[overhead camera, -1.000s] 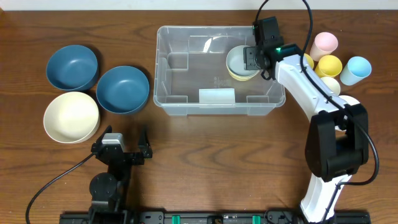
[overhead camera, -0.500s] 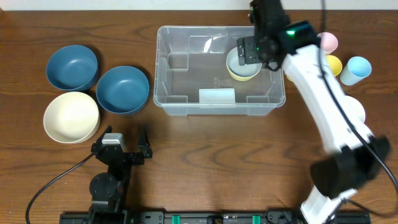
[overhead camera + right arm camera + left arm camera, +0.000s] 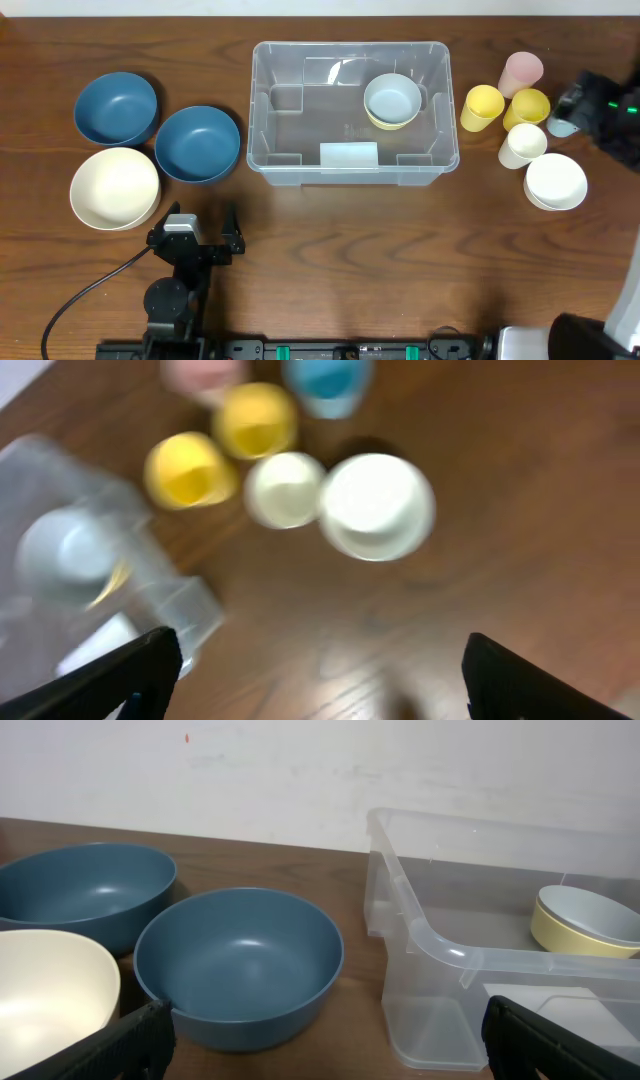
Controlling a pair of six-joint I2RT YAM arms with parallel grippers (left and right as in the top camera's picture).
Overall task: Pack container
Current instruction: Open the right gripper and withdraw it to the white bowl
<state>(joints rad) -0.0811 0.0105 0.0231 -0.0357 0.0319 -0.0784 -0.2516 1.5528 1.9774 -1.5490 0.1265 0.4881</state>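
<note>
Right claw [image 3: 320,650] wide open and empty by the right edge of the desk [image 3: 400,260], I want one finger inside the rim of the white bowl [image 3: 556,181], bound for the clear bin [image 3: 310,125] at mid far edge.

Container [image 3: 312,126] holds stacked bowls [image 3: 392,99], seemingly two.

Large clear rectangular plastic container [image 3: 300,178]: glossy, see-through, smooth walls with bright highlights. Round dark-blue bowl [image 3: 238,965]: smooth, matt, soft sheen only. Brown wooden table [image 3: 330,250]: visible grain, low-gloss finish
</note>
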